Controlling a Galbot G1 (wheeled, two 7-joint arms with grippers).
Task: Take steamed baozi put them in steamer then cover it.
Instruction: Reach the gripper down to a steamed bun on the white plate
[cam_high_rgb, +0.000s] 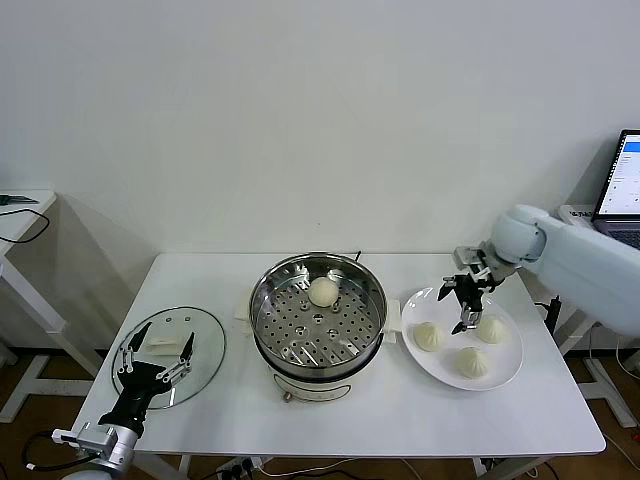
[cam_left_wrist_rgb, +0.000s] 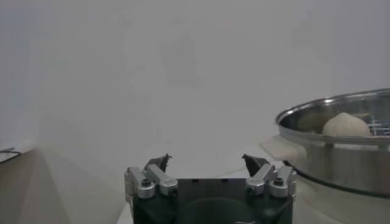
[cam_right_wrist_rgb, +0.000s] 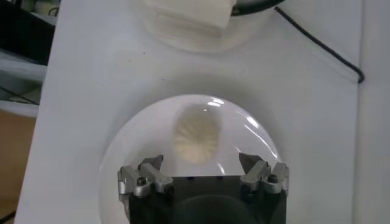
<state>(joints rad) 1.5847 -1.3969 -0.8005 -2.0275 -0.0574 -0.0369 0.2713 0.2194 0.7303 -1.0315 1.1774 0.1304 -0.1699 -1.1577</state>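
Note:
The steamer (cam_high_rgb: 318, 322) stands mid-table with one baozi (cam_high_rgb: 322, 291) on its perforated tray; that bun also shows in the left wrist view (cam_left_wrist_rgb: 346, 125). Three baozi lie on a white plate (cam_high_rgb: 508, 368): one at left (cam_high_rgb: 428, 336), one in front (cam_high_rgb: 472, 362), one at right (cam_high_rgb: 491, 329). My right gripper (cam_high_rgb: 466, 303) is open above the plate, between the left and right buns. In the right wrist view it (cam_right_wrist_rgb: 202, 162) hovers over one bun (cam_right_wrist_rgb: 195, 137). My left gripper (cam_high_rgb: 156, 362) is open over the glass lid (cam_high_rgb: 205, 345) at the table's left front.
A laptop (cam_high_rgb: 625, 190) sits at the far right beyond the table. A side table (cam_high_rgb: 22, 215) with a cable stands at far left. A black cable (cam_right_wrist_rgb: 323, 44) runs on the table behind the steamer.

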